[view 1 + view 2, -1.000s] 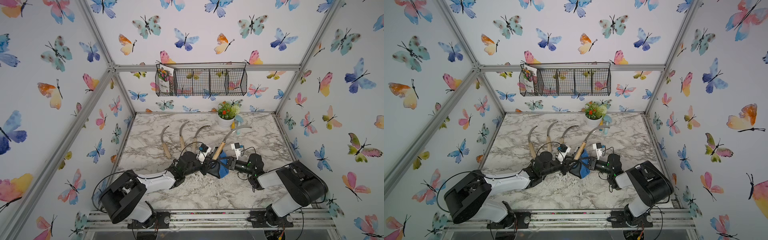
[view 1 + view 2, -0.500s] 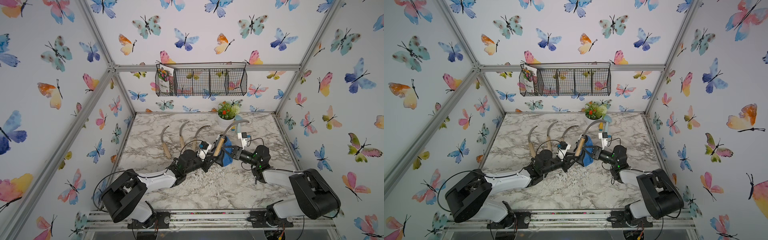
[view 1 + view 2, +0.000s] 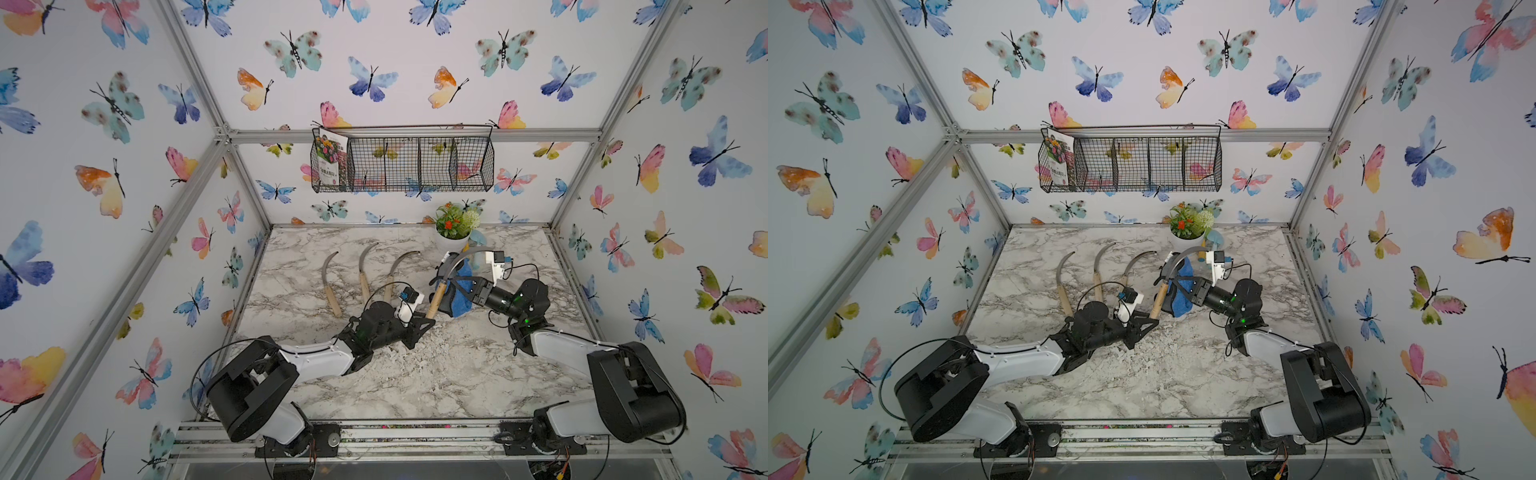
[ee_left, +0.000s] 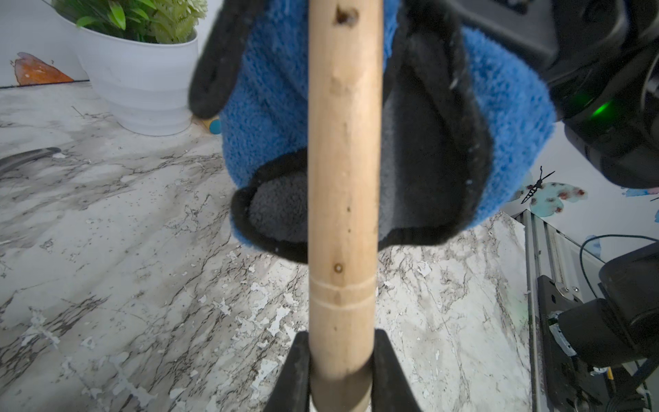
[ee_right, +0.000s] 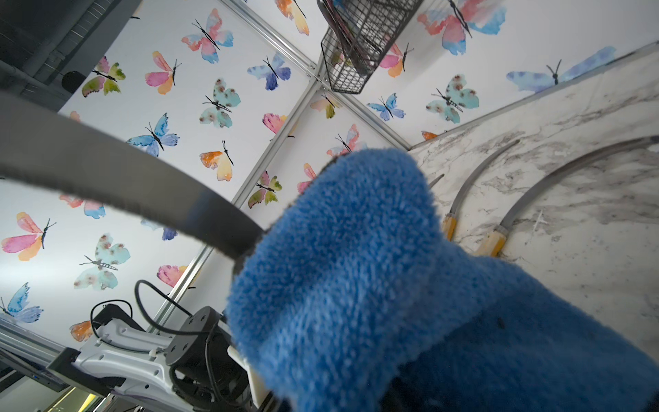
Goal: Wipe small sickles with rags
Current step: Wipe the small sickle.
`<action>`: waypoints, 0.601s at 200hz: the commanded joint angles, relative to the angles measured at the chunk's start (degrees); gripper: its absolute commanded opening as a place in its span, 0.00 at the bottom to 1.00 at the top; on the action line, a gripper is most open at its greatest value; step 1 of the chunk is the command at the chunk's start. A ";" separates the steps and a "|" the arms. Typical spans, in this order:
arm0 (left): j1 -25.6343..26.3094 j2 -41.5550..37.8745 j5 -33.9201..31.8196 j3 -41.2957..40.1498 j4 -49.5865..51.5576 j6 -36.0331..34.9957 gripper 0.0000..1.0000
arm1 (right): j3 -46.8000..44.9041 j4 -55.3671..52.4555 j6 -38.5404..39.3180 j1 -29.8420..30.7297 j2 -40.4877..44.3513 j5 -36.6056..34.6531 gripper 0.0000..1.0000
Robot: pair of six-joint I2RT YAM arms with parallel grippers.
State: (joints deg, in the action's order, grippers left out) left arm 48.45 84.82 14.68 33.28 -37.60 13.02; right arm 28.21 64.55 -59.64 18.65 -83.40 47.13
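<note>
the left gripper (image 4: 340, 371) was clenched on the butt end of one sickle (image 4: 343, 171), its two black fingers (image 4: 292, 371) pressed against either side of the pale wooden handle. from that grip the handle ran straight out past the fingertips, lifted off the marble tabletop (image 3: 436, 374) and angled toward the right gripper (image 3: 455, 284). the right gripper was closed on the blue rag (image 3: 460, 296), whose thick terry bulk hid most of its fingers in the right wrist view. the rag (image 5: 356, 271) sat bunched around the far end of the handle, at the base of the blade, with its dark grey-black lining (image 4: 410, 142) folded against the wood just ahead of the left gripper. the grey blade (image 5: 107, 167) came out of the rag on the side away from the right gripper's wrist and curved over it in both top views. three more sickles (image 3: 363, 270) lay flat on the table in a row, beside the left gripper's wrist and well apart from the right gripper. a white plant pot (image 3: 452, 242) stood just beyond the raised blade.
</note>
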 commanded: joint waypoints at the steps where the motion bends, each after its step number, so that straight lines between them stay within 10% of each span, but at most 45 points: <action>1: 0.29 -0.17 0.20 0.12 -1.24 0.56 0.00 | -2.80 6.68 -1.52 4.37 -3.34 2.16 0.02; 120: -0.19 -2.73 -6.20 -1.49 -0.33 0.11 0.00 | -10.01 6.87 2.71 13.34 -7.63 -8.60 0.02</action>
State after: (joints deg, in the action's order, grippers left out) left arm 48.47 84.93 11.84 31.79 -33.12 13.69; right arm 19.73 74.19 -59.61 30.63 -89.60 38.96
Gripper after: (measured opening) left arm 0.216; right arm 0.137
